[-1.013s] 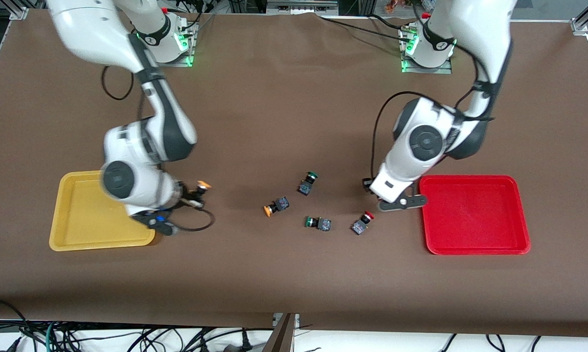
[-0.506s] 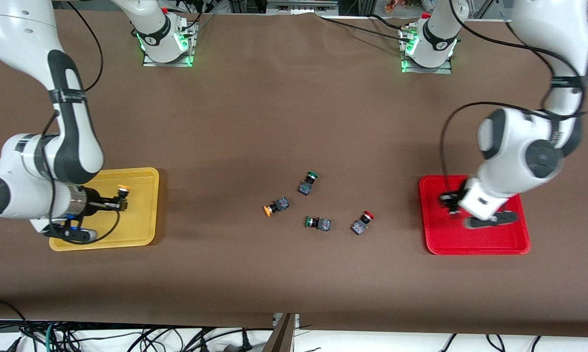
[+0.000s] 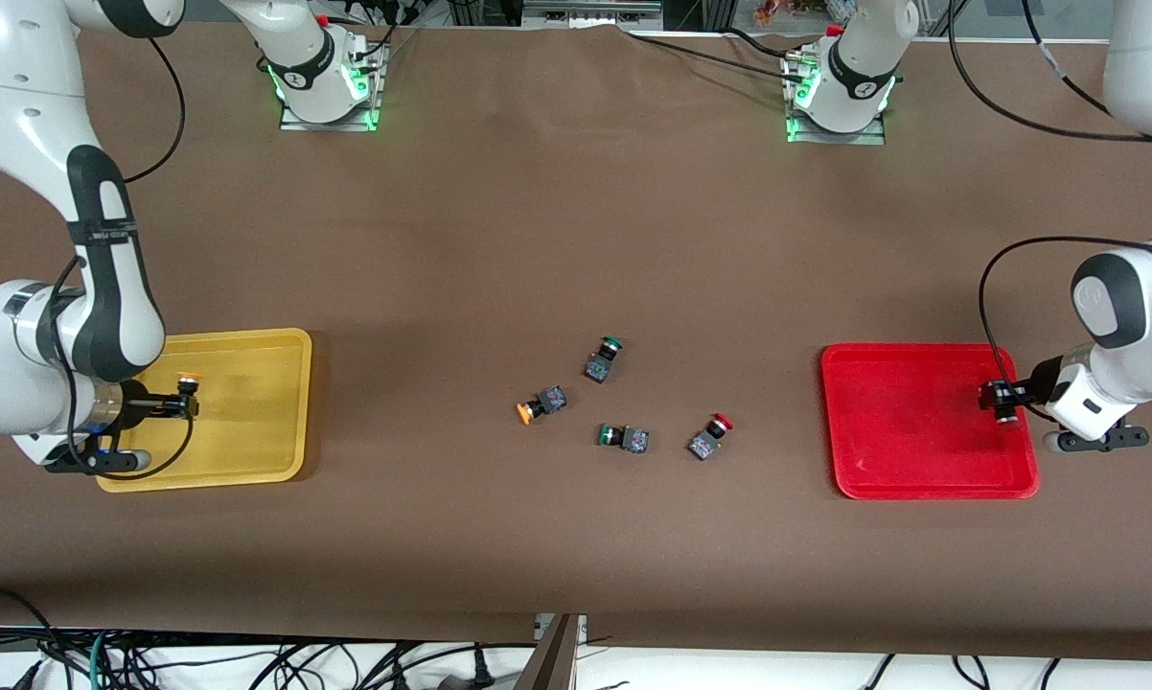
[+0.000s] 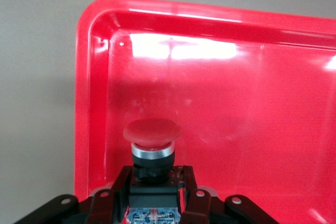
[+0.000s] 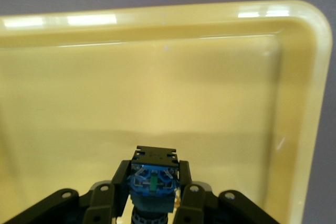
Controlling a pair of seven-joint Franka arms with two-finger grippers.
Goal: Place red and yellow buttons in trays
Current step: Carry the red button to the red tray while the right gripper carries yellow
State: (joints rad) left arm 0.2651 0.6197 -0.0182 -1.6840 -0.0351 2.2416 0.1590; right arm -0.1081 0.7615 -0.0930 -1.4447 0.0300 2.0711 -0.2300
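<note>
Both arms are now carried off the centre cluster: L gripper is clamped on red button over red tray; R gripper is clamped on yellow button over yellow tray. Release is judged next.

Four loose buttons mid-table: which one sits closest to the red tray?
The red-capped button. It lies nearest the red tray, toward the left arm's end; the orange-capped button is farthest from it.

Two green-capped switches mid-table; brown cloth.
</note>
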